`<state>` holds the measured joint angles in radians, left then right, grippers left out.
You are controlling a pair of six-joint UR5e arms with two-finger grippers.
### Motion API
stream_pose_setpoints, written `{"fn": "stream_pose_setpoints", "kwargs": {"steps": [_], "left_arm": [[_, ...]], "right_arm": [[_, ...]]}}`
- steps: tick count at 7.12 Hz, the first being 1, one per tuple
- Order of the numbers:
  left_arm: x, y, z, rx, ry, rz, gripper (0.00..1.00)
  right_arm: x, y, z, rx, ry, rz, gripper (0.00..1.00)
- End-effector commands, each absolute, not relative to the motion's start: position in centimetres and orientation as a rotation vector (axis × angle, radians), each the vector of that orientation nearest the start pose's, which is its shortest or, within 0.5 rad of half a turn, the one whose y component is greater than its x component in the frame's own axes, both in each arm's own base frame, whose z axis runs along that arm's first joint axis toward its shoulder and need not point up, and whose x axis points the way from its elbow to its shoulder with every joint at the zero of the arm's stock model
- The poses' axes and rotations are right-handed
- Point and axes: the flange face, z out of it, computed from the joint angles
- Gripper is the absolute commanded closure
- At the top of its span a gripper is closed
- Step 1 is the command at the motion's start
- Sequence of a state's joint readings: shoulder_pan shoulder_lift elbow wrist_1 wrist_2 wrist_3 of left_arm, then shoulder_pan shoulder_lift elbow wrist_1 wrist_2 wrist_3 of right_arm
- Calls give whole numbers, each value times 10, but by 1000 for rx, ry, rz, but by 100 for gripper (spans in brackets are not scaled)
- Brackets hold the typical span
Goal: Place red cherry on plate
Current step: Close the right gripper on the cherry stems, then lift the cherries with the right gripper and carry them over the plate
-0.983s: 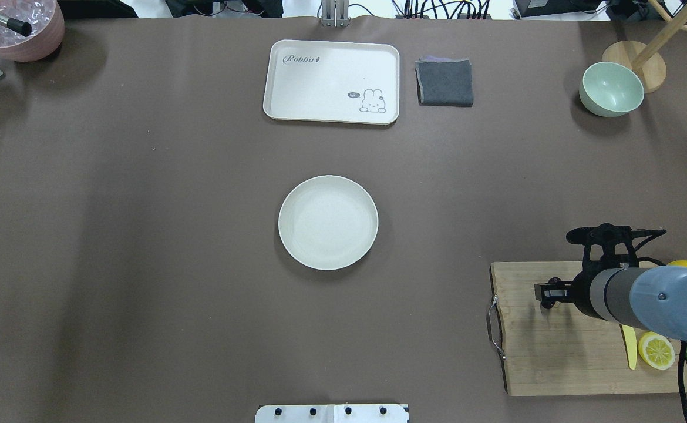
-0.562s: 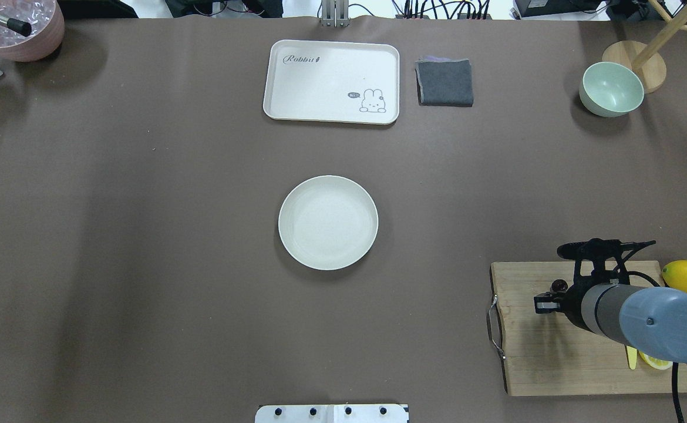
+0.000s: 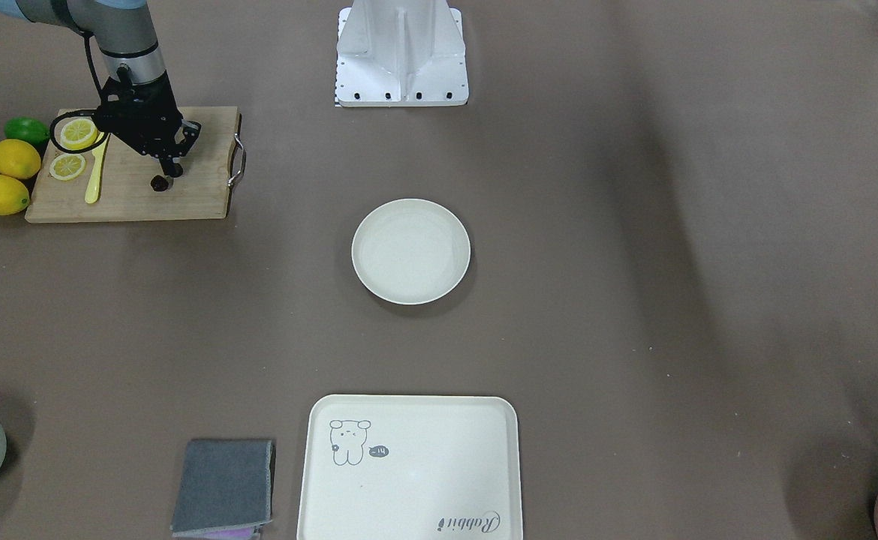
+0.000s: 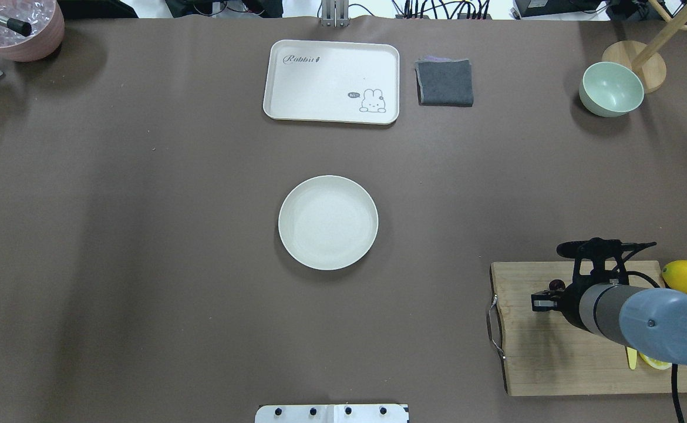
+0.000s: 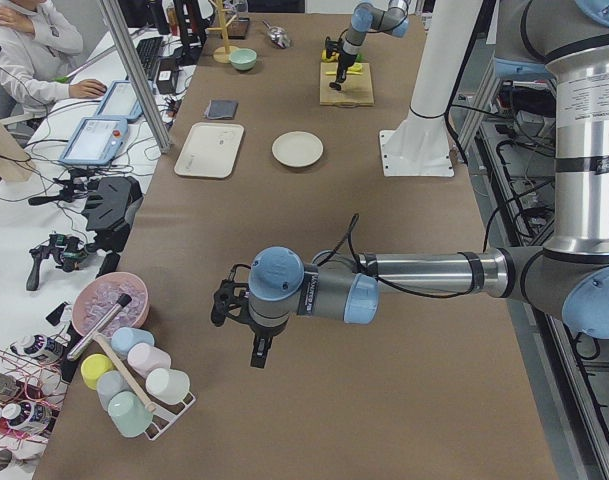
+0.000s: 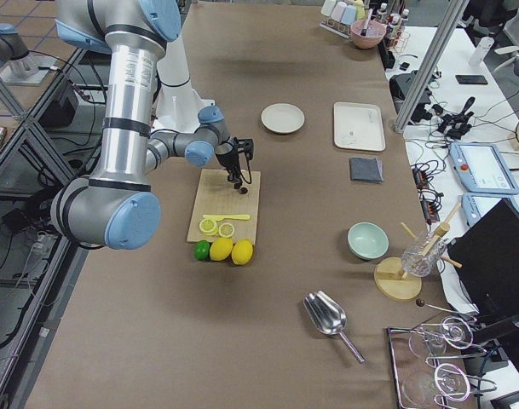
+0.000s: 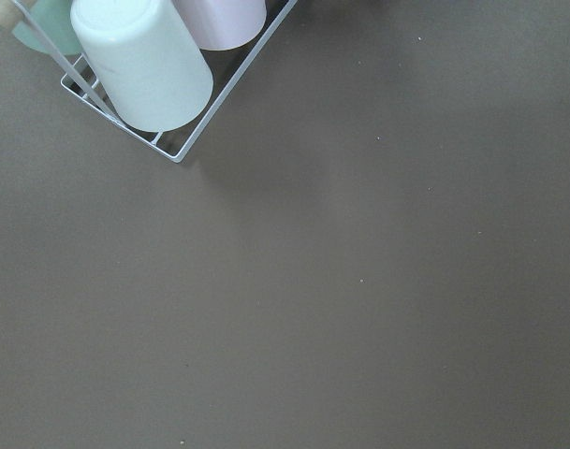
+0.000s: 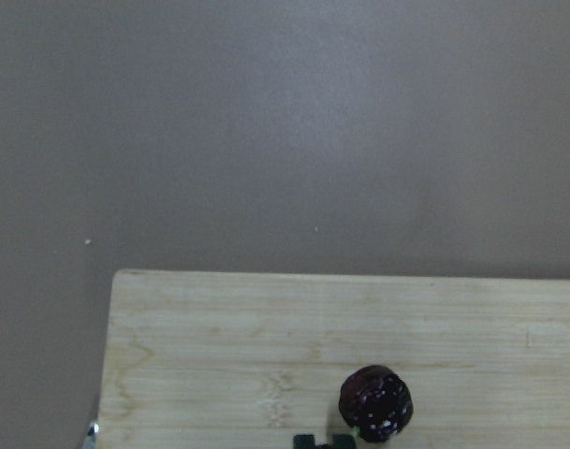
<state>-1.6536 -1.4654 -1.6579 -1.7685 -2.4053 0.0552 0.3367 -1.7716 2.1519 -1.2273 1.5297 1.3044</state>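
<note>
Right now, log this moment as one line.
right gripper: over cutting board, beside red cherry, grasp unclear | plate: empty | left gripper: far end, near cup rack

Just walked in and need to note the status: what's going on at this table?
The right gripper is down over the wooden cutting board, close beside the dark cherry. Whether it has hold of the cherry is unclear. The plate in the middle of the table has nothing on it yet. The left gripper hangs over bare table near a cup rack, handling nothing.
</note>
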Motion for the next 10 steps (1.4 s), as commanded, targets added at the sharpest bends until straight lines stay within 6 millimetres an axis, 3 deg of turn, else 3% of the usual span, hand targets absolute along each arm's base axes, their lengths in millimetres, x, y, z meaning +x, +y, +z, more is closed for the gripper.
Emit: {"fn": "stream_pose_setpoints", "kwargs": {"steps": [1,2,3,5,6,7,8,9,10], "left_arm": [[-97,-450,635,236,817,53,2],[-97,-448,636,233,818,52,2],[-98,-447,635,242,817,55,2],[-97,-443,633,259,817,61,2],[-97,-443,630,264,816,62,2],[-97,-441,630,263,816,61,2],[-97,-435,634,254,816,57,2],[-97,-437,632,255,816,57,3],[-96,-436,633,242,826,41,2]], "right_arm": [[-294,-319,428,214,-712,87,100],[-264,-351,414,195,-723,79,100],[-230,-390,388,157,-742,75,100],[-178,-445,305,107,-714,97,100],[-178,-452,263,97,-697,87,100],[-192,-453,234,114,-716,62,100],[-219,-446,211,130,-739,13,100],[-258,-445,176,141,-755,0,100],[-311,-435,141,167,-738,-18,100]]}}
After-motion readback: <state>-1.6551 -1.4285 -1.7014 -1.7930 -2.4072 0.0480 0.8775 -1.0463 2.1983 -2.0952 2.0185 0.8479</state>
